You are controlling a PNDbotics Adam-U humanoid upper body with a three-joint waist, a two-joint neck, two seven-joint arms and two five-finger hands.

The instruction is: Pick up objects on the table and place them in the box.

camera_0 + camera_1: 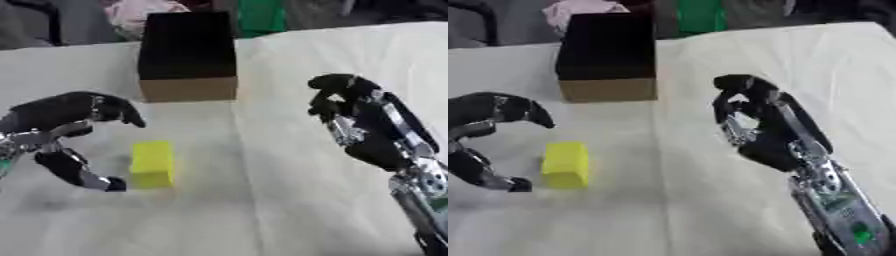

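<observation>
A yellow block (152,164) lies on the white-covered table (289,200), at about seven o'clock from the centre. The left hand (61,135) sits at nine o'clock, just beside the block — its fingers arch above and its thumb curves below, spread wide and apart from the block, holding nothing. The box (187,55), dark inside with a tan front wall, stands at twelve o'clock. The right hand (754,117) is raised at three o'clock; its fingers look curled — seemingly around nothing, though the view is soft.
</observation>
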